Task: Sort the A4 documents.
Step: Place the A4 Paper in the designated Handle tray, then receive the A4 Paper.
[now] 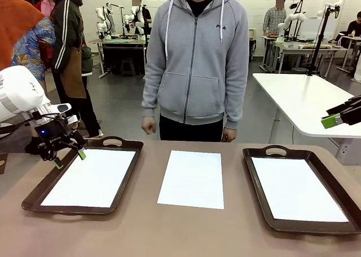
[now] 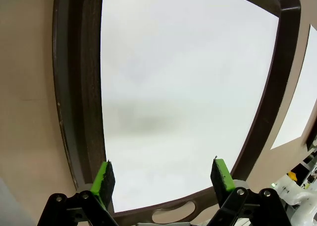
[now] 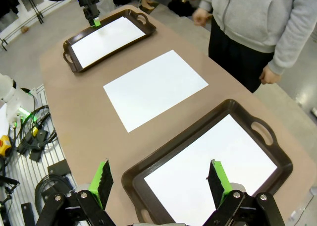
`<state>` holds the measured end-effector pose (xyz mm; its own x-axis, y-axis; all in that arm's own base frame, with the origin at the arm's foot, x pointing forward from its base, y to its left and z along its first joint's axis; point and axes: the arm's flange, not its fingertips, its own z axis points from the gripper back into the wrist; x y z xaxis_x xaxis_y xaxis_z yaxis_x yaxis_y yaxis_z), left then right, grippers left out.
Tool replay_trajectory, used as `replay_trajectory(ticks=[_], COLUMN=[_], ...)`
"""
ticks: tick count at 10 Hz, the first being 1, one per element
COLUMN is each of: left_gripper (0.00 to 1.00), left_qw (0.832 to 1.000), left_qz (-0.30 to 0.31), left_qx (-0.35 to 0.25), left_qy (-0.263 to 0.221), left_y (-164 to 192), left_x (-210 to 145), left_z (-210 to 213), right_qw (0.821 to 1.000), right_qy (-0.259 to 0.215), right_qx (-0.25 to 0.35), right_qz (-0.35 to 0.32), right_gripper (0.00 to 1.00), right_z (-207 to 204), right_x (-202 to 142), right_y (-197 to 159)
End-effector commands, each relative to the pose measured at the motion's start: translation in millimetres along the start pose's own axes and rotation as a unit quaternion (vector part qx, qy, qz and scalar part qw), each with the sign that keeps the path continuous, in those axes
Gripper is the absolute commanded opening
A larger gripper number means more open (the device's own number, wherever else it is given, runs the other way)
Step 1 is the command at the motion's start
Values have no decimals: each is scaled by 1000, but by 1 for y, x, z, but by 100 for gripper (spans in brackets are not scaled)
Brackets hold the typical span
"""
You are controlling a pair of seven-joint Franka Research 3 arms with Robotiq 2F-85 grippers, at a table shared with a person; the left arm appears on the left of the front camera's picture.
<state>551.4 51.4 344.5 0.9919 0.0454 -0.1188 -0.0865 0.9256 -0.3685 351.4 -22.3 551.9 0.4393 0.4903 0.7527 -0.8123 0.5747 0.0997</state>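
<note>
Green pads (image 2: 105,179) of the left gripper (image 2: 162,175) stood wide apart with nothing between them, and they hung above the handle end of the left tray (image 2: 79,112); one white sheet (image 2: 183,87) lay flat inside this tray, below and ahead of the fingertips, not touched as far as I could tell. The right gripper (image 3: 160,179) was also spread wide and empty, held high in the air near the right tray (image 1: 258,186), which had a second sheet (image 3: 213,161) inside. Between the two trays, a third sheet (image 1: 192,178) lay on the bare table (image 1: 169,234), well apart from both grippers, in front of the person (image 1: 194,60) standing at the far side. I judged that this middle document was the one not yet sorted. The next move probably called for one arm to travel to it and to catch an edge, which would be difficult because thin paper lay flat on the surface and gave the fingers nothing to pinch
</note>
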Motion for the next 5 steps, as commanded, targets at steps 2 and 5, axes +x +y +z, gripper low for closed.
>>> replay_trajectory(ticks=[2, 5], left_gripper=[100, 100], left_qw=[1000, 1000], left_qz=[-3, -3], left_qx=[7, 7], left_qy=[2, 2], left_y=[1, 1], left_x=[-1, -1], left_z=[1, 1], right_qw=[1000, 1000], right_qy=[-2, -2], right_qx=[2, 2], right_qz=[1, 1], right_gripper=[100, 100], right_z=[-1, -1], right_x=[0, 0], right_y=[0, 0])
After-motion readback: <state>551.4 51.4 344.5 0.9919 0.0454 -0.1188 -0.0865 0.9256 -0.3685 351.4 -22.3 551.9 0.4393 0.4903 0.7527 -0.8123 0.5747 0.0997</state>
